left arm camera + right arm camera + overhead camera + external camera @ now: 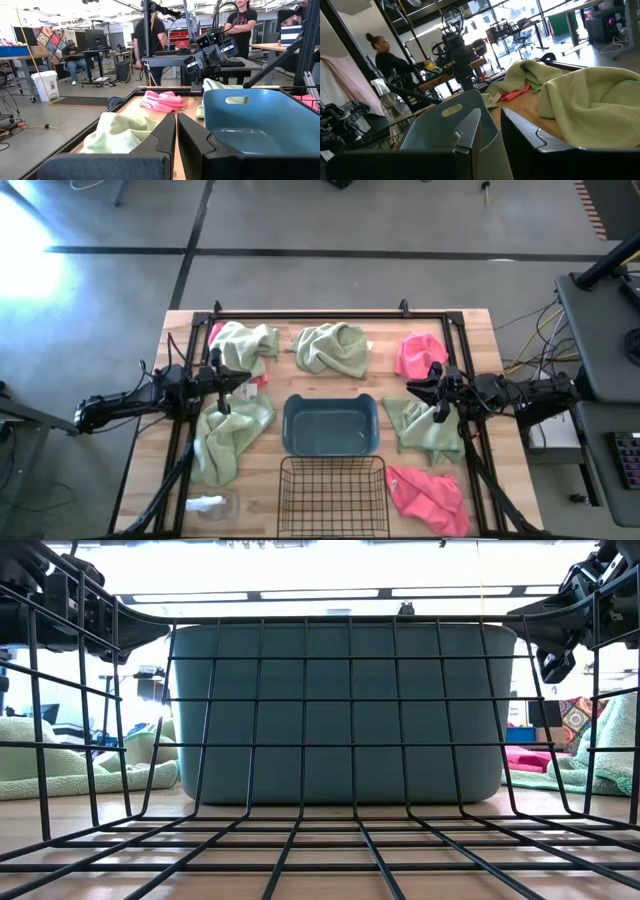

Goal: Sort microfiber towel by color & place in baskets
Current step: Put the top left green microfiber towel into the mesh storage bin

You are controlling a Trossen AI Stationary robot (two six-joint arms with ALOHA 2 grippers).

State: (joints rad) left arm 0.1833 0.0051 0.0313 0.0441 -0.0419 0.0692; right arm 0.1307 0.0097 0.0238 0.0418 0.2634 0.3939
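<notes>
Beside wire basket (332,494), small clear object (212,505).

Sage green towels (333,348) lying pale and plain across the light wood table (478,330); pink towels (428,493) showing bright and solid. Plastic bin (330,425) showing blue-grey throughout. Wire basket (332,496) showing black in an open grid pattern. Small object (208,504) showing white and clear.
</notes>
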